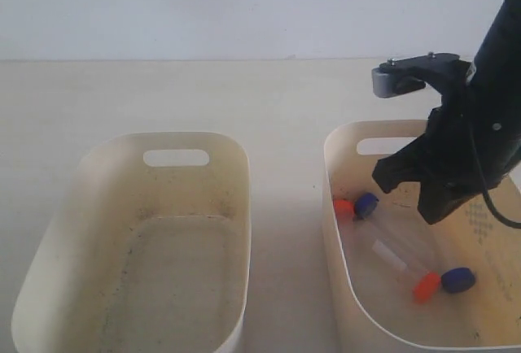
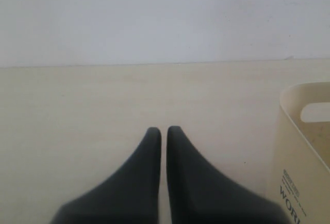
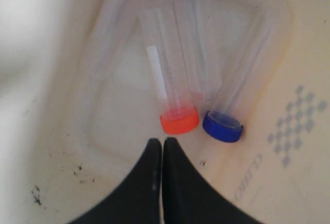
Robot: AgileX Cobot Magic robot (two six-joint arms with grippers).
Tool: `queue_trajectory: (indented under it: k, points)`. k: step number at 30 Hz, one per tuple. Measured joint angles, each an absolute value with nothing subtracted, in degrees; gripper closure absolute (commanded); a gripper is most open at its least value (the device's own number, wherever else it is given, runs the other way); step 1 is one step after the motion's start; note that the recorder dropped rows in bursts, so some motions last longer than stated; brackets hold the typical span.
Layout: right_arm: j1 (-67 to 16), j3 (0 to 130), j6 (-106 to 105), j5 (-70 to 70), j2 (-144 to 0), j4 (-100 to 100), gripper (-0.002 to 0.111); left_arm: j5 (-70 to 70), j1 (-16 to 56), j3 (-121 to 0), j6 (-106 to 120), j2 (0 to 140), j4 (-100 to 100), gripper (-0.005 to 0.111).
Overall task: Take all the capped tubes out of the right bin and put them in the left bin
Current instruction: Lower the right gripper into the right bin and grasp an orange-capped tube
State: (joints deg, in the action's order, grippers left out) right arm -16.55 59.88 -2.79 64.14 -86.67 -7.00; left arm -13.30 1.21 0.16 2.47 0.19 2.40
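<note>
Several capped tubes lie in the right bin, which has a dot diamond on its inner wall. One orange cap and one blue cap lie near its left wall. Another orange cap and blue cap lie nearer the front. My right gripper hangs shut inside this bin, holding nothing. In the right wrist view its tips sit just short of an orange cap, with a blue cap beside it. The left bin holds no tubes. My left gripper is shut and holds nothing.
The pale table runs back to a white wall. In the left wrist view a cream tub with a slot handle and a printed label stands off to one side of my left gripper. A bare strip of table separates the bins.
</note>
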Motion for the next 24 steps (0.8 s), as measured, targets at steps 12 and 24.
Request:
queue_trajectory:
  k: [12, 24]
  points:
    - [-16.6, 59.9, -1.6, 58.4, -90.9, -8.4, 0.109, -13.3, 1.2, 0.2, 2.5, 0.2, 2.4, 0.102]
    - [-17.0, 59.9, -1.5, 58.7, -92.6, -12.6, 0.109, -13.3, 1.2, 0.2, 2.5, 0.2, 2.4, 0.102]
